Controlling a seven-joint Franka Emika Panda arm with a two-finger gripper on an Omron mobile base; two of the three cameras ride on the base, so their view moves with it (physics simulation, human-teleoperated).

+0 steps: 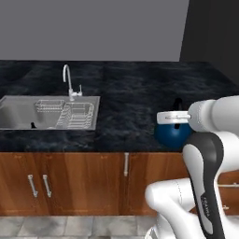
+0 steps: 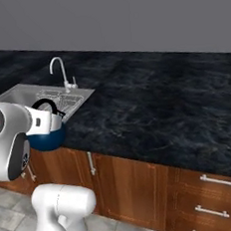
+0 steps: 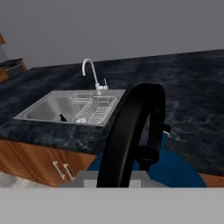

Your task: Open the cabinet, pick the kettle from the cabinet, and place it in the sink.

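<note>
Furthest left in the left base view, the sink (image 1: 18,114) is set into the black counter (image 1: 130,98), its basin bare apart from a small dark item near the front wall. A wire rack (image 1: 70,114) takes up the right-hand part of the basin, and the curved tap (image 1: 68,80) stands behind it.

Moving right along the counter front, wooden cupboard doors (image 1: 70,179) with short bar handles run below the edge.

Further right, the kettle (image 1: 172,133) is carried by the arm (image 1: 205,158), at about the height of the counter's front edge and well apart from the sink. It appears to hang clear of the counter. In the hand view its black arched handle (image 3: 131,131) rises directly in front of the camera, with the blue body below it.

The gripper's finger tips cannot be made out behind the handle; judged by how the kettle rides with the hand, the gripper is closed on the kettle's handle.

Step in hand, as judged: the kettle is out of storage and is being carried to the sink. Placing has not been done.

The next move calls for travel leftward along the counter until the kettle is over the open left part of the basin, clear of the tap and the rack, then a lowering before release.
</note>
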